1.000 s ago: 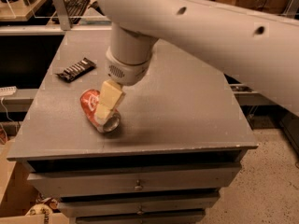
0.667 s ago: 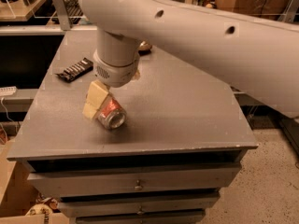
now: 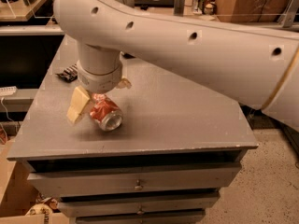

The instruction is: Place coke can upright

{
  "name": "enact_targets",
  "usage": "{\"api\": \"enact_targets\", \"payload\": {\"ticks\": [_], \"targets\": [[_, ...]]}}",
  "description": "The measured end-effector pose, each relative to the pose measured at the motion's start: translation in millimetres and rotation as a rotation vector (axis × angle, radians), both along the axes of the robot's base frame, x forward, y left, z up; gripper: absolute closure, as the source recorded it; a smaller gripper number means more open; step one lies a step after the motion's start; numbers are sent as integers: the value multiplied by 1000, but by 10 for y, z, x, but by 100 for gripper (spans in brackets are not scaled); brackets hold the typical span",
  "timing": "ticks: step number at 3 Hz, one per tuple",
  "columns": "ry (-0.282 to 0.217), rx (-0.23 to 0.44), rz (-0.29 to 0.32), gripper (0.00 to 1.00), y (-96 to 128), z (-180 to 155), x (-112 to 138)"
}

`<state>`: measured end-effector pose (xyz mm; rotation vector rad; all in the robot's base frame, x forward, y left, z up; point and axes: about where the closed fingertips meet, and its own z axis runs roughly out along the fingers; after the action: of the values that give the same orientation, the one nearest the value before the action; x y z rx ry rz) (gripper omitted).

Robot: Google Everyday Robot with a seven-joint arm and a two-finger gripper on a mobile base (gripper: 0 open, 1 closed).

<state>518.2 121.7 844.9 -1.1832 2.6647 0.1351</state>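
The big white arm (image 3: 187, 45) reaches across a grey cabinet top (image 3: 187, 120), with closed drawers (image 3: 135, 181) beneath and speckled floor (image 3: 266, 185) beside it. A cardboard box (image 3: 11, 185) stands at the cabinet's foot, its contents out of sight. Over the top's near left part hangs the gripper (image 3: 100, 101), open around the coke can (image 3: 105, 115), which is tilted with a silver end toward me. A dark candy bar (image 3: 68, 73) lies behind.

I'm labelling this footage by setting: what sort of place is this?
Probably a lab or workshop: a grey drawer cabinet, a speckled hard floor, a cardboard box beside it. The gripper is open around the coke can, tilted, at the cabinet's top.
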Motion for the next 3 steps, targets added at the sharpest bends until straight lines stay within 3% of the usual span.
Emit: {"api": "enact_targets", "payload": {"ticks": [1, 3], "targets": [[-45, -13, -37, 15, 106, -48, 44], [-187, -7, -43, 62, 141, 154, 256]]}}
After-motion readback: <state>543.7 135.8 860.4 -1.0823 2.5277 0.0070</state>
